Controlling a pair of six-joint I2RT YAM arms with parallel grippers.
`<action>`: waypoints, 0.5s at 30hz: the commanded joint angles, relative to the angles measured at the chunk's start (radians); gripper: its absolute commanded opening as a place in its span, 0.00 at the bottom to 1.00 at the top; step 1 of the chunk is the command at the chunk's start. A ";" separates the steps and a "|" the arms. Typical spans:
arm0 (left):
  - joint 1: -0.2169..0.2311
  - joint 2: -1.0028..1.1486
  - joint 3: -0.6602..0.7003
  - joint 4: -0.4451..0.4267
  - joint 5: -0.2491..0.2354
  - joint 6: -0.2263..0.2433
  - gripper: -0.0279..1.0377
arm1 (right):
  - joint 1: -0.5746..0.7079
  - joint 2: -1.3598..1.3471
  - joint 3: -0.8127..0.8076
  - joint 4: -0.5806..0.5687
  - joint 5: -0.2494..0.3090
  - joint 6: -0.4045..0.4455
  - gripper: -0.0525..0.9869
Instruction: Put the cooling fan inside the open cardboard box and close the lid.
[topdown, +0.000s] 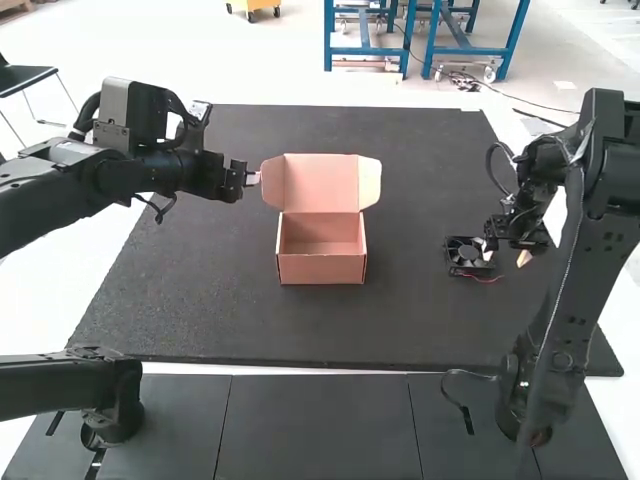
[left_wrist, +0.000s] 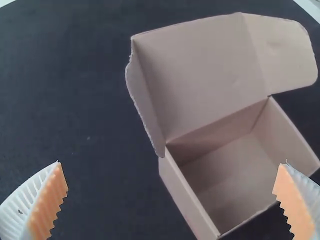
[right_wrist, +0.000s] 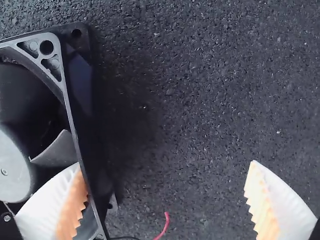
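Observation:
The pink cardboard box stands open in the middle of the black mat, its lid upright at the back. My left gripper hovers at the lid's left flap; in the left wrist view it is open wide over the box, which is empty. The black cooling fan lies flat on the mat to the right of the box. My right gripper is low at the fan's right edge, open. One finger sits over the fan, the other on the mat, so the fan's side wall lies between them.
The black mat covers the table, with bare mat between box and fan. A thin red wire trails from the fan. The right arm's column rises at the front right; the mat's right edge is a short way to the right of the fan.

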 joint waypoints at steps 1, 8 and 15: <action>0.004 -0.025 0.040 0.000 -0.008 -0.014 0.94 | 0.015 0.042 -0.001 -0.012 0.012 -0.010 0.65; 0.004 -0.031 0.040 -0.005 -0.008 -0.014 0.94 | 0.033 0.065 0.004 -0.023 0.001 -0.007 0.52; 0.004 -0.035 0.031 -0.020 -0.008 -0.014 0.94 | 0.036 0.069 0.015 -0.040 -0.072 0.054 0.03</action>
